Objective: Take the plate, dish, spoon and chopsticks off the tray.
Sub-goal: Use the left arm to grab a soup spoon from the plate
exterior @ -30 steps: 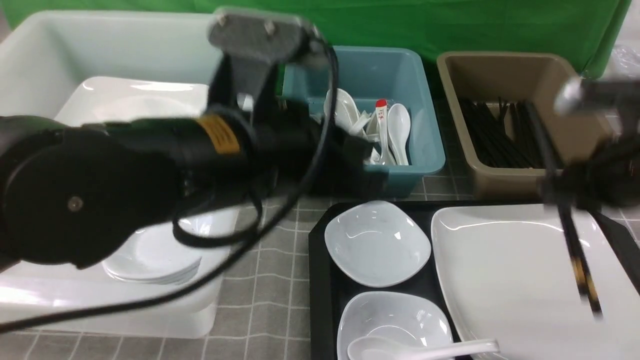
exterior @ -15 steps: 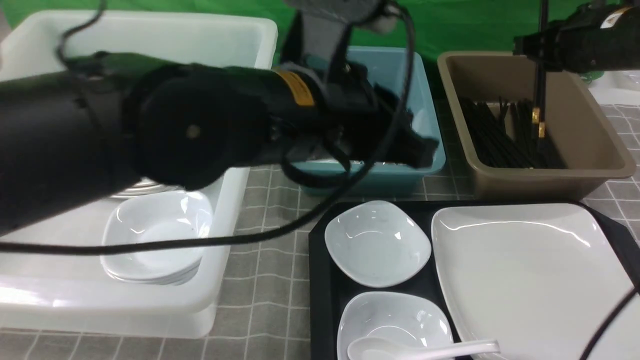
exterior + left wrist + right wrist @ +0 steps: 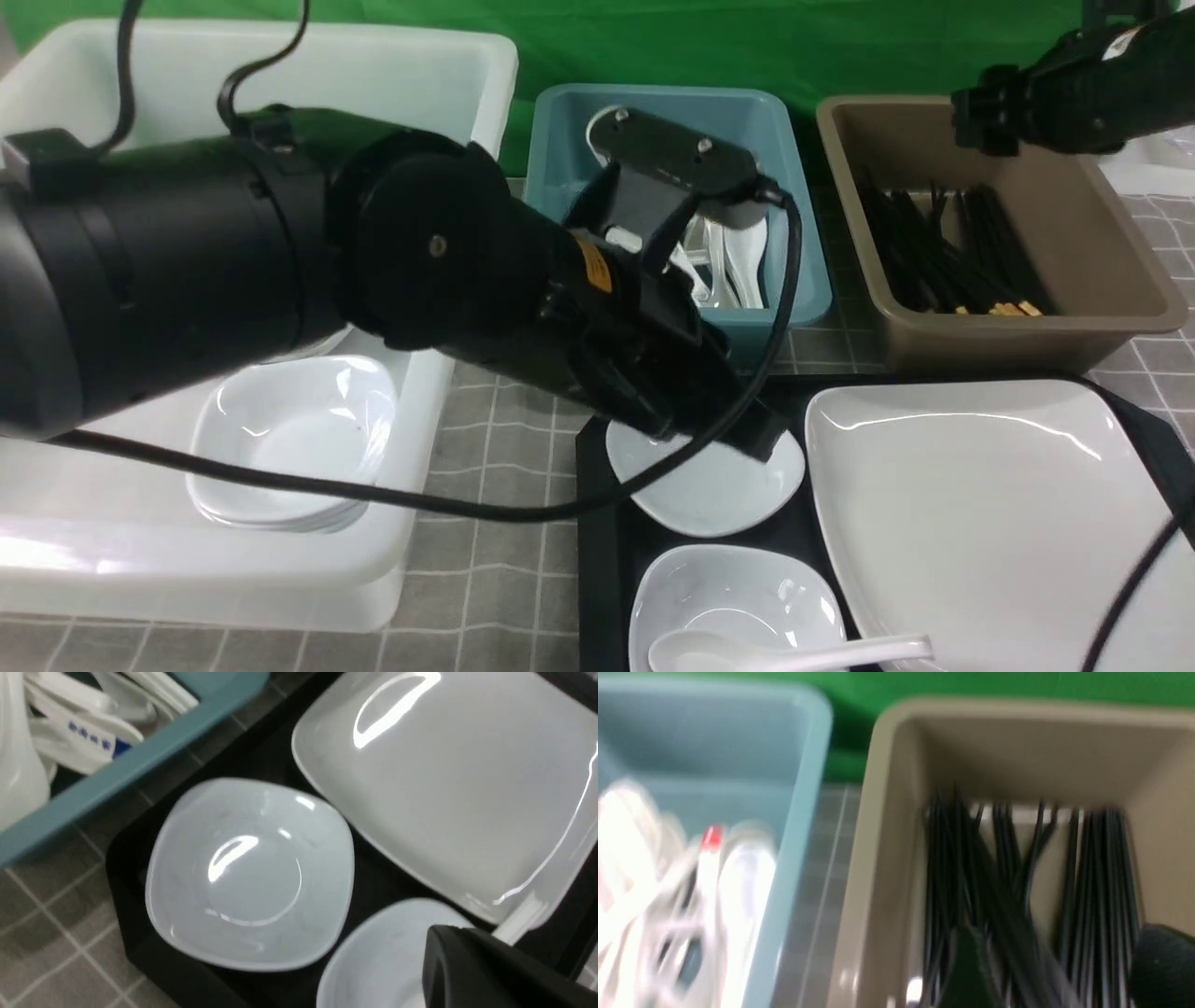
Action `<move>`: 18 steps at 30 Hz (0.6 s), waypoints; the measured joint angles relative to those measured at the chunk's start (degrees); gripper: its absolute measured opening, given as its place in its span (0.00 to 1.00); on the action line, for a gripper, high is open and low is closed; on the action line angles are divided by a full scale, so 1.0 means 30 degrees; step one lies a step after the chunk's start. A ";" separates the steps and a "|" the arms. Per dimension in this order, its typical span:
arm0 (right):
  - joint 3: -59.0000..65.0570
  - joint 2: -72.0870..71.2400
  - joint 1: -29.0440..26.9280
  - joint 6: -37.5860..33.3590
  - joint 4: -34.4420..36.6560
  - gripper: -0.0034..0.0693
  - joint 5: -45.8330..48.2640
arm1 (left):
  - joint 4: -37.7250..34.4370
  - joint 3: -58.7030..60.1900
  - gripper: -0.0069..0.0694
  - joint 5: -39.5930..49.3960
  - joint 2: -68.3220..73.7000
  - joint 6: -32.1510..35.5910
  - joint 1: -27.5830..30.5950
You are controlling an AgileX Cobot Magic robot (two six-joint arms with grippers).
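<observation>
Front: left arm (image 3: 420, 280) hides half the far dish (image 3: 719, 490). Left gripper (image 3: 761, 437) is over it, jaws shut on nothing. Plate (image 3: 980, 523) on tray (image 3: 597, 560) and spoon (image 3: 794, 651) in near dish (image 3: 728, 588) are cut off by the frame edge. Right gripper (image 3: 976, 121) sits above the brown tub (image 3: 1027, 341).
Left wrist: only one finger (image 3: 486, 970) shows, covering part of the near dish.
Right wrist: blurred. Fingers (image 3: 971, 970) spread wide over chopsticks (image 3: 1017, 882) lying in the tub.

The left arm (image 3: 420, 271) crosses over the far dish (image 3: 709, 490); the plate (image 3: 980, 523) lies unobstructed from above.
</observation>
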 joint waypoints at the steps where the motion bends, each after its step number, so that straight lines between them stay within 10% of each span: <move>1: 0.0000 -0.0549 0.0000 -0.0285 0.0000 0.56 0.0947 | -0.0057 -0.0109 0.09 0.0673 0.0106 0.0033 0.0000; 6: 0.0269 -0.3852 0.0000 -0.1904 0.0022 0.14 0.8037 | -0.0295 -0.1521 0.09 0.4125 0.1405 0.0994 -0.0044; 18: 0.8888 -1.2401 0.0000 -0.2018 0.0902 0.09 0.9939 | -0.0402 -0.3323 0.27 0.3587 0.5582 0.7038 -0.2956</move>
